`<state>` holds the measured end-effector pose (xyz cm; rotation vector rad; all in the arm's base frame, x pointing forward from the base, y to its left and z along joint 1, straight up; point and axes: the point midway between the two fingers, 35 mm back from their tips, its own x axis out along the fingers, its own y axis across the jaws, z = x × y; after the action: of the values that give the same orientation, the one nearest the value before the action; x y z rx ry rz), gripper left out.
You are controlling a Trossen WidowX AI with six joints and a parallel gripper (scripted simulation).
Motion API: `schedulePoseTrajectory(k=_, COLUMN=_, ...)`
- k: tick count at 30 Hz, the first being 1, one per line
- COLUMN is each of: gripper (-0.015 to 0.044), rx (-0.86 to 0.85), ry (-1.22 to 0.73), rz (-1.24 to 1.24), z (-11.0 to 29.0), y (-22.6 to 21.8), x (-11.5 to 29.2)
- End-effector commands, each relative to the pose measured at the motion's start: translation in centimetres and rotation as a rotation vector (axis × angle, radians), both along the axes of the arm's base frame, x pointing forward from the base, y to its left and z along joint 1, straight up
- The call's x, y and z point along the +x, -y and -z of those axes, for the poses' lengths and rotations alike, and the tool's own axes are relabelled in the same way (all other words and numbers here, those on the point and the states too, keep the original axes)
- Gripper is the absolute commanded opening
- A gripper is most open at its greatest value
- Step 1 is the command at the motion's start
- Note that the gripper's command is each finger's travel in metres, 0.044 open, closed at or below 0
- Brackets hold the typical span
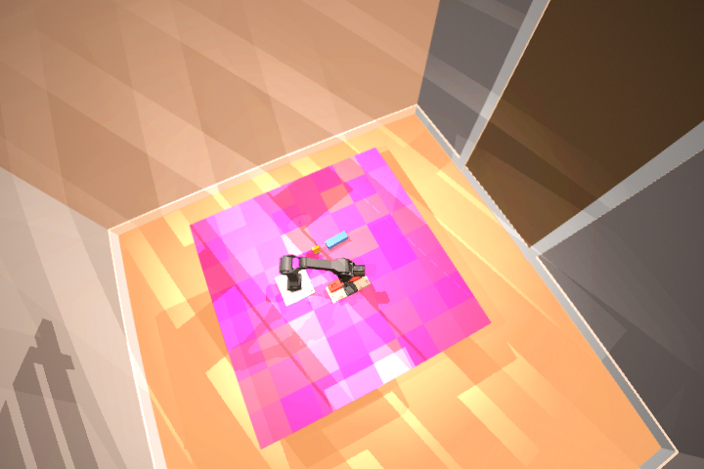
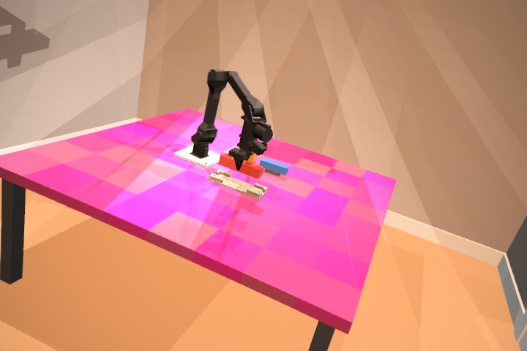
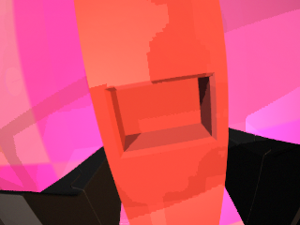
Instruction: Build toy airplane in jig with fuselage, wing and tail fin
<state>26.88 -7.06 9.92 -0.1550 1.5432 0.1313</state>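
The gripper point(image 1: 350, 287) point(image 2: 238, 164) point(image 3: 166, 164) is shut on the red fuselage point(image 1: 335, 285) point(image 2: 254, 170) point(image 3: 122, 42) at its sides. The fuselage is level, with its large top socket facing the wrist camera. It hangs above the cream jig point(image 1: 340, 298) point(image 2: 232, 183), with a gap below it in the exterior view, roughly in line with the jig's length. The jig is hidden in the wrist view. The blue wing point(image 1: 336, 239) point(image 2: 274, 165) lies on the table behind. The small yellow-orange tail fin point(image 1: 316, 249) point(image 2: 251, 158) stands near the wing, partly hidden in the exterior view.
The arm's white base plate point(image 1: 286, 299) point(image 2: 181, 154) is beside the jig, at its left end. The pink checkered table point(image 1: 391, 331) point(image 2: 156, 207) bears everything. The arm's links arch over from the base to the gripper.
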Motion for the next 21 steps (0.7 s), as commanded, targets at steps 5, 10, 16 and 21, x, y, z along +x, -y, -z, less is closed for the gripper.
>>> schedulePoseTrajectory(k=5, gripper=0.0184, rx=0.003, ry=0.0, rz=-0.005, z=0.26, y=0.26, x=-0.1)
schedulePoseTrajectory(k=10, gripper=0.0196, rx=0.003, ry=0.0, rz=-0.005, z=0.26, y=0.26, x=-0.1)
schedulePoseTrajectory(k=16, gripper=0.0196, rx=0.003, ry=0.0, rz=-0.005, z=0.26, y=0.26, x=-0.1)
schedulePoseTrajectory(k=21, gripper=0.0196, rx=0.003, ry=0.0, rz=-0.005, z=0.29, y=0.26, x=-0.1)
